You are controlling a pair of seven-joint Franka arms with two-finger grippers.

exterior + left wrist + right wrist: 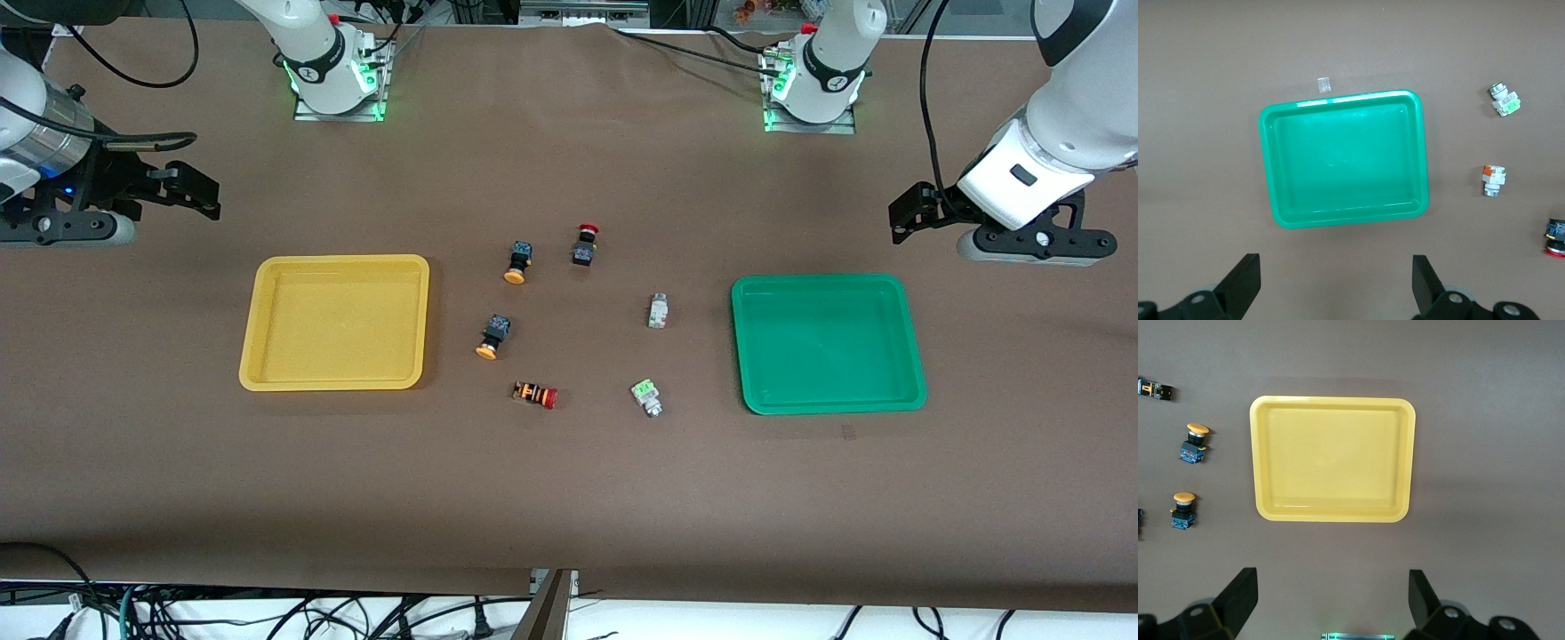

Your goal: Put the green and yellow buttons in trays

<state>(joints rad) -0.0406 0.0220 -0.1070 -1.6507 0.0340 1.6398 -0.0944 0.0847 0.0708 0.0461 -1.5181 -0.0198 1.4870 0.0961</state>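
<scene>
The yellow tray (258, 320) lies toward the right arm's end and the green tray (909, 338) toward the left arm's end; both are empty. Between them lie two yellow-capped black buttons (517, 261) (492, 338) and two whitish green buttons (658, 310) (647, 397). My left gripper (909, 216) is open and empty, in the air beside the green tray (1268, 167); its wrist view shows both green buttons (1505, 100) (1493, 180). My right gripper (194, 189) is open and empty, in the air beside the yellow tray (1258, 460); its wrist view shows both yellow buttons (1193, 442) (1182, 509).
A black switch with a red cap (584, 243) lies beside the farther yellow button. An orange-striped switch with a red cap (535, 395) lies nearer the front camera than the other yellow button. A small clear scrap (1324, 84) lies by the green tray's rim.
</scene>
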